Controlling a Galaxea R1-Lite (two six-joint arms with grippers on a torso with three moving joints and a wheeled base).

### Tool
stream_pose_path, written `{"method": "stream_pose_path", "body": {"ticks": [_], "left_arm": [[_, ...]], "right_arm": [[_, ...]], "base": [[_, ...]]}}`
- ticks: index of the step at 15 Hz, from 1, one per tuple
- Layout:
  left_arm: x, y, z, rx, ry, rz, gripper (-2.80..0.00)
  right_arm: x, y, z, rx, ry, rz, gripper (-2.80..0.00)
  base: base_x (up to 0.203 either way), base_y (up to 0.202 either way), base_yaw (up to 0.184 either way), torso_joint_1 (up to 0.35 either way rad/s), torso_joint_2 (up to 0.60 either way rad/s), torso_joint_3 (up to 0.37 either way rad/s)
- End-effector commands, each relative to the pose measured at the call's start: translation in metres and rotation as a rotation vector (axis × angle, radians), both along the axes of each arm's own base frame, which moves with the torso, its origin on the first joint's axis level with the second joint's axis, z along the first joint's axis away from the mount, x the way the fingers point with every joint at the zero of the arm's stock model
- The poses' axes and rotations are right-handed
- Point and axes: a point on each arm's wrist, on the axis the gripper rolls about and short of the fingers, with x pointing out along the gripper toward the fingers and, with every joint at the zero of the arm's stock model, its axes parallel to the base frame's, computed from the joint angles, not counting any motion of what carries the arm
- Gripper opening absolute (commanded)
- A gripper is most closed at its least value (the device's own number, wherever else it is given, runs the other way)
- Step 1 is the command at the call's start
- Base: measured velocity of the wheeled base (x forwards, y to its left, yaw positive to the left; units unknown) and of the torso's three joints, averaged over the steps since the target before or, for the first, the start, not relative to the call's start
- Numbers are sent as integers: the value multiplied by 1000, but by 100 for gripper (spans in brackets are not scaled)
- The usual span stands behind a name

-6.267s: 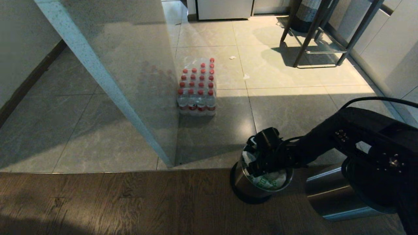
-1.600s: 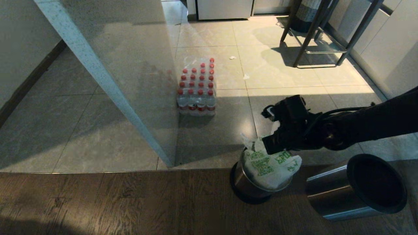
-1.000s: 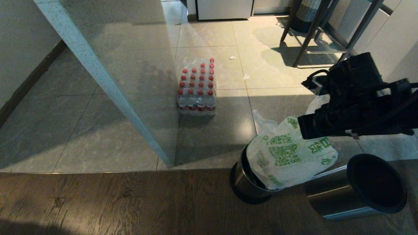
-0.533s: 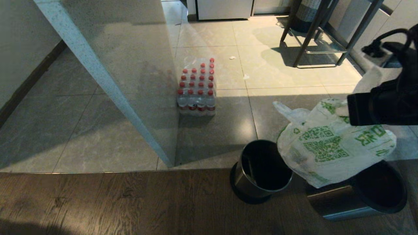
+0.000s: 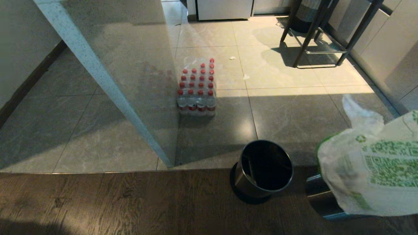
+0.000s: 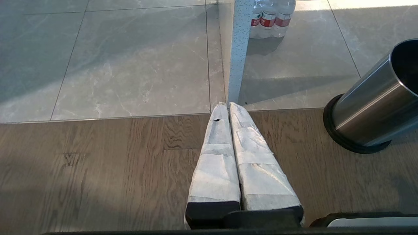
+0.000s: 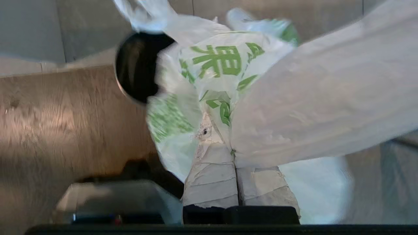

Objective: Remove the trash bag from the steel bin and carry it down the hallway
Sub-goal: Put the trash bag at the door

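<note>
Nearest, right claw (image 7: 230,143) clamped tight on the plastic of the trash bag (image 5: 375,166), hanging in the air fully out of the steel bin (image 5: 263,169) and to its right (partly over a second steel cylinder (image 5: 321,199)). Left claw (image 6: 228,106) pressed together and empty above the wooden floor (image 5: 114,202). Farther on the grey tiles (image 5: 294,111), a pack of red-capped bottles (image 5: 197,89) beside the speckled wall corner (image 5: 107,88).

Grey tile floor (image 5: 98,137) w/ sunlit patch, wood floor (image 5: 114,202) nearer, speckled wall corner (image 5: 107,88), stool legs (image 5: 313,42) at back.
</note>
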Motion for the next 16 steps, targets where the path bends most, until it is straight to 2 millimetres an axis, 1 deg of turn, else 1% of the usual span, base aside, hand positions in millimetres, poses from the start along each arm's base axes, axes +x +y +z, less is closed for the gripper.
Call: {"method": "stream_pose_path", "body": {"ticks": [1, 3, 4, 5, 6, 7, 9, 10, 11, 13, 14, 16], "left_arm": [[0, 0, 0, 0, 1, 0, -280], [0, 0, 0, 0, 1, 1, -280], [0, 0, 0, 0, 1, 1, -280], [0, 0, 0, 0, 1, 1, -280], [0, 0, 0, 0, 1, 0, -280], [0, 0, 0, 0, 1, 0, -280], [0, 0, 0, 0, 1, 0, -280], [0, 0, 0, 0, 1, 0, -280], [0, 0, 0, 0, 1, 0, -280], [0, 0, 0, 0, 1, 1, -280], [0, 0, 0, 0, 1, 0, -280], [0, 0, 0, 0, 1, 0, -280]], "right_arm": [[-66, -17, -34, 16, -70, 4, -280], [-98, -20, -82, 0, -95, 30, -280], [-112, -20, -102, -7, -132, 49, -280], [-120, -18, -125, -14, -145, 78, -280], [-120, -18, -147, -19, -139, 115, -280], [-119, -18, -164, -22, -157, 145, -280], [-108, -17, -175, -30, -311, 168, -280], [-104, -17, -183, -37, -358, 176, -280], [-102, -16, -193, -48, -386, 186, -280], [-99, -15, -215, -75, -363, 224, -280], [-101, -15, -220, -80, -374, 232, -280], [-100, -14, -220, -89, -403, 250, -280]], "base": [[0, 0, 0, 0, 0, 0], [0, 0, 0, 0, 0, 0], [0, 0, 0, 0, 0, 0], [0, 0, 0, 0, 0, 0], [0, 0, 0, 0, 0, 0], [0, 0, 0, 0, 0, 0], [0, 0, 0, 0, 0, 0], [0, 0, 0, 0, 0, 0], [0, 0, 0, 0, 0, 0], [0, 0, 0, 0, 0, 0], [0, 0, 0, 0, 0, 0], [0, 0, 0, 0, 0, 0]]}}
